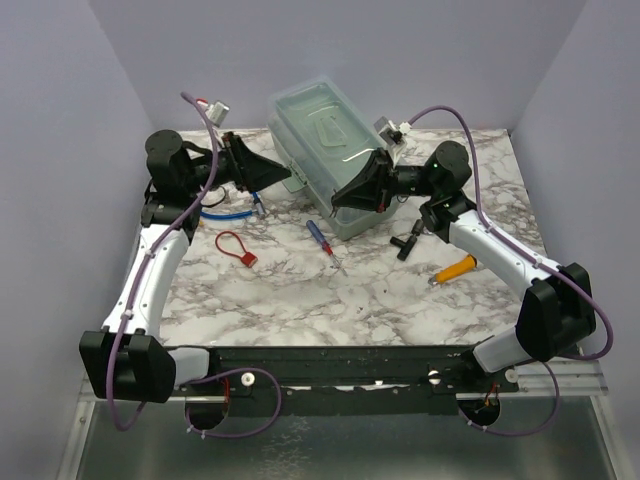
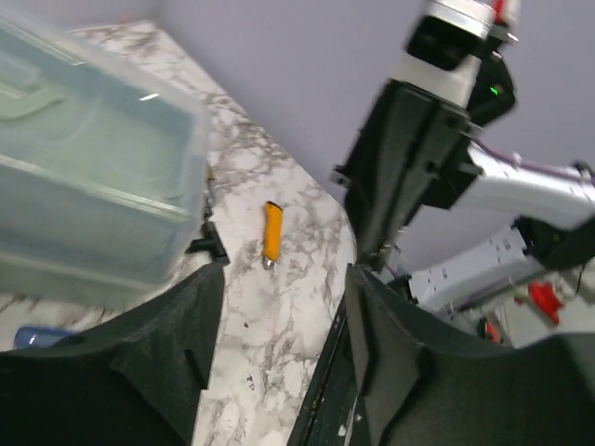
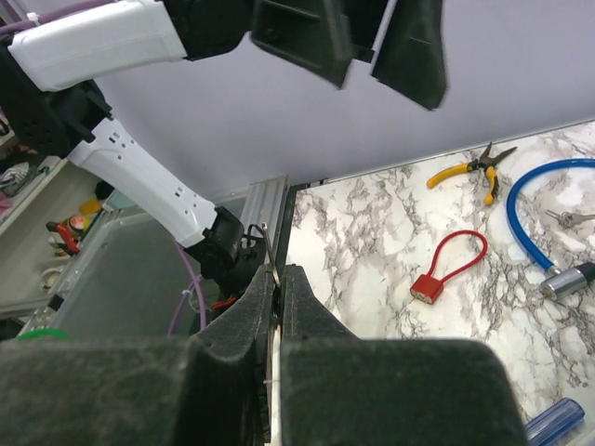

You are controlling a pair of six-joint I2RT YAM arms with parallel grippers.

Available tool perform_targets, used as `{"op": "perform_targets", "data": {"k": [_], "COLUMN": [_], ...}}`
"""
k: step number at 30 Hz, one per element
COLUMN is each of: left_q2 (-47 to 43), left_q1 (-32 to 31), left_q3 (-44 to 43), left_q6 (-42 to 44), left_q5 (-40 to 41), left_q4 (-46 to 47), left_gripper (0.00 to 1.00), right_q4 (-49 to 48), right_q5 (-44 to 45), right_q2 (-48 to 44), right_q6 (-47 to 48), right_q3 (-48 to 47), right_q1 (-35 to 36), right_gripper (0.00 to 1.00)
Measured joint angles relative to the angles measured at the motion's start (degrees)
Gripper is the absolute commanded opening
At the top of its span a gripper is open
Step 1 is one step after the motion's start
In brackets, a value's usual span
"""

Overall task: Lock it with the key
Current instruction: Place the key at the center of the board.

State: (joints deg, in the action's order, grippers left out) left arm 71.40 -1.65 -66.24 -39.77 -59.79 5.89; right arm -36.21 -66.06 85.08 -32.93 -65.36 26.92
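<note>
Approach phase, by judgement. Pinching thin metal blade [image 3: 272,372], likely the key, in right gripper [image 3: 276,274], pads pressed together. Left gripper [image 2: 284,279] spread wide, holding nothing. Farther out: red cable lock [image 3: 428,286], blue cable lock [image 3: 513,214], then clear plastic box [image 1: 320,140]. Red lock is a small padlock with cable shackle, in plain view left of box. Next: left gripper closing on blade, right gripper letting go. No legible writing anywhere.
</note>
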Motion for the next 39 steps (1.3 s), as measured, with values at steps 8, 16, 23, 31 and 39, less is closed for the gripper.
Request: {"op": "perform_targets", "data": {"k": [8,16,23,31,39], "left_q2": [-0.1,1.4,2.6,2.7,2.7], "left_q1": [-12.5,-17.2,-19.2,-20.7,-21.3], "left_q3": [-2.1,-3.5,-3.5,-3.5,-3.5], "left_q6": [5.9,10.9,13.3,15.1,16.6], "left_q5": [-4.2,-4.3,-4.1,-4.1,-3.1], "left_q4": [5.2,6.1,5.0,4.1,2.8], "left_gripper": [0.36,0.21,0.27,0.21,0.02], "right_q4": [0.0,0.2,0.3,0.3,0.4], "right_q5": [-1.4,-2.3,-2.4,-2.4,-2.7], "right_q2": [0.0,0.0,0.0,0.0,0.0], "right_q6": [0.9,1.6,1.6,1.6,1.5], "right_q3": [0.3,0.3,0.3,0.3,0.3], "right_q1": [0.2,0.7,0.8,0.8,0.8], "right_gripper": [0.00,0.00,0.00,0.00,0.00]}}
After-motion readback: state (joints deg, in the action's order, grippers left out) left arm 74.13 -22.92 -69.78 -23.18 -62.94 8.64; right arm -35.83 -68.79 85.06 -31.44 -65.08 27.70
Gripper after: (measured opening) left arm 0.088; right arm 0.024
